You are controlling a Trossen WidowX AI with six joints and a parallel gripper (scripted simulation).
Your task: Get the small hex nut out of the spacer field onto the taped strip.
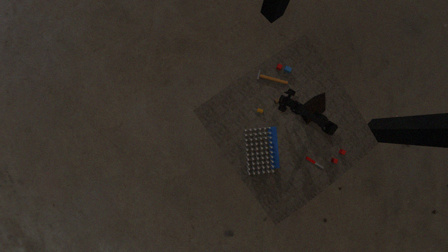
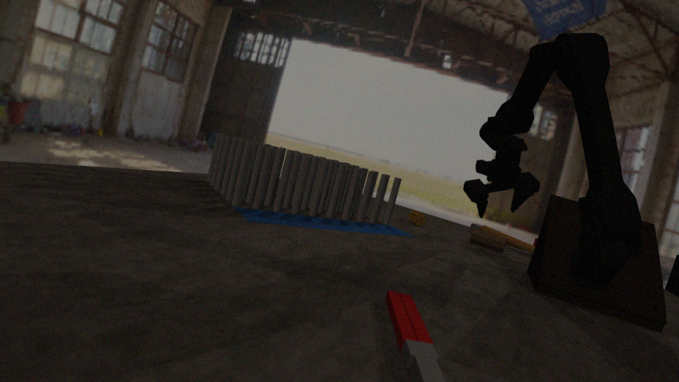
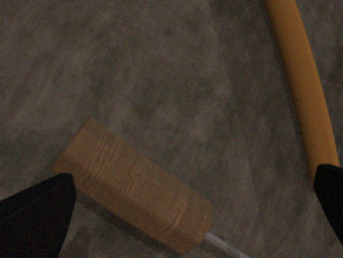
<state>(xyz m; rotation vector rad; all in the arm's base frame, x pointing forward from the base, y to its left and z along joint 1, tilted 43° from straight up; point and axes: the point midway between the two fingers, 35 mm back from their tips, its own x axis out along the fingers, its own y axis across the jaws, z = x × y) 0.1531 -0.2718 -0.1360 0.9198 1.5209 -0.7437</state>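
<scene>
My gripper [image 2: 498, 213] [image 3: 198, 183] is wide open and empty, above the table. Below it a wooden-handled tool [image 1: 276, 100] [image 3: 139, 191] lies on the table, its thin metal shaft [image 1: 297, 90] [image 3: 225, 244] running out from the handle. In the wrist view the handle lies slantwise between the fingertips and is not gripped. The grey spacers [image 1: 257, 143] [image 2: 315, 185] stand upright in rows. The blue taped strip [image 1: 276, 156] [image 2: 308, 220] lies along their front side. I cannot make out the hex nut in any view.
A hammer [image 1: 273, 79] [image 3: 302, 84] lies beside the wooden handle. A short yellow-handled tool [image 1: 259, 110] [image 2: 416, 218] lies between the gripper and the spacers. A red-handled tool [image 1: 310, 160] [image 2: 409, 320] lies apart. A blue block [image 1: 288, 69] and red blocks [image 1: 279, 66] [image 1: 342, 151] lie farther out.
</scene>
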